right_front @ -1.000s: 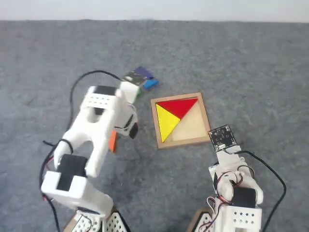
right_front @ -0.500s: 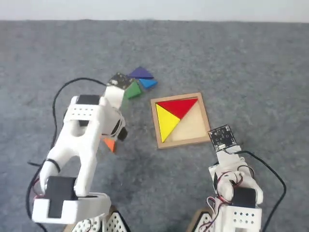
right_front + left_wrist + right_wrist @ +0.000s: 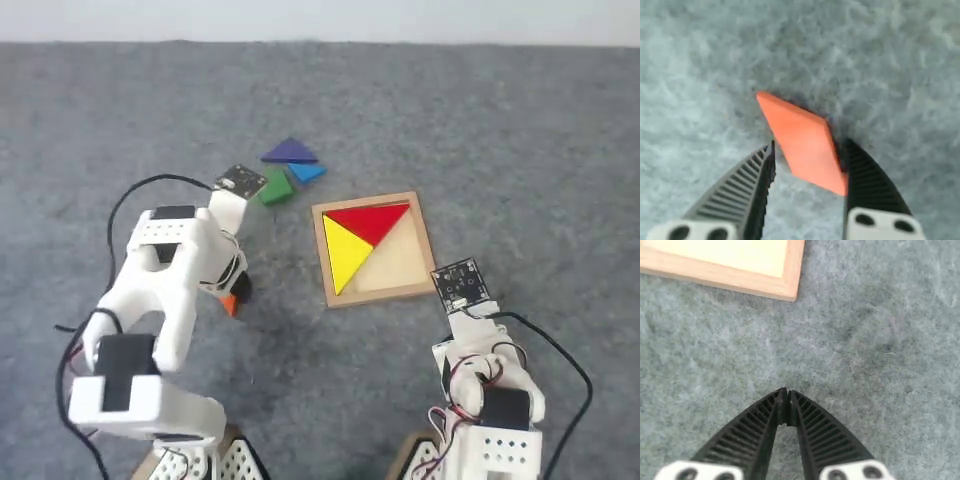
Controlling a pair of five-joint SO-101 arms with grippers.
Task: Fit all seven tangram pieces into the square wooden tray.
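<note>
An orange parallelogram piece (image 3: 805, 150) lies flat on the grey carpet between the fingers of my left gripper (image 3: 809, 146), which stands open and straddles it. From above, the orange piece (image 3: 230, 304) peeks out under the left arm, left of the square wooden tray (image 3: 420, 245). The tray holds a red triangle (image 3: 368, 219) and a yellow triangle (image 3: 345, 253); its right part is bare wood. Green (image 3: 272, 188), blue (image 3: 307, 172) and purple (image 3: 290, 152) pieces lie together beyond the tray's far left corner. My right gripper (image 3: 788, 392) is shut and holds nothing, over carpet near the tray's corner (image 3: 785, 287).
Grey carpet covers the whole table. The right arm's base (image 3: 488, 410) sits at the near edge, right of the left arm's base (image 3: 150, 410). A black cable (image 3: 150, 190) loops off the left arm.
The left arm has drawn back from the green and blue pieces toward the near left and now sits over the orange piece. The right arm has not moved.
</note>
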